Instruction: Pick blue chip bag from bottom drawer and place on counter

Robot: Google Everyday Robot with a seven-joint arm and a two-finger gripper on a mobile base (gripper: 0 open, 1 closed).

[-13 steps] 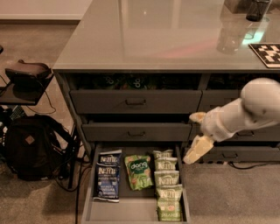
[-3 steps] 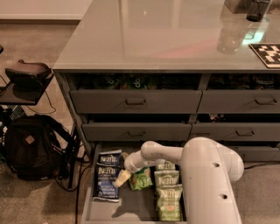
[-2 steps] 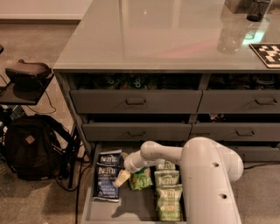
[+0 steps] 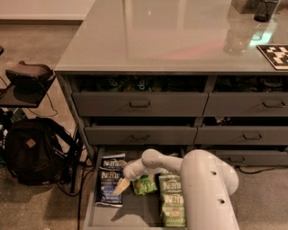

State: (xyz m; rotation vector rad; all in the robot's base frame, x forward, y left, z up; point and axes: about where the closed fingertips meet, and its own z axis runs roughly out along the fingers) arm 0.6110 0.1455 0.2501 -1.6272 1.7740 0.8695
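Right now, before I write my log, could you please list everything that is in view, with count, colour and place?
counter: 1, grey-green, on top of the cabinet
bottom drawer: 1, dark grey, pulled open, lower left
other drawers: 5, dark grey, above it and to its right
blue bags: 2, navy, overlapping, drawer's left side
dang bag: 1, green, drawer's middle
green Kettle bags: at least 2, green, drawer's right side
backpack: 1, black, on the floor left of the cabinet
cup: 1, dark, counter's far right
checker tile: 1, black and white, counter's right edge
arm: 1, white, reaching into the drawer
pincer: 1, cream, at the blue bags' right edge
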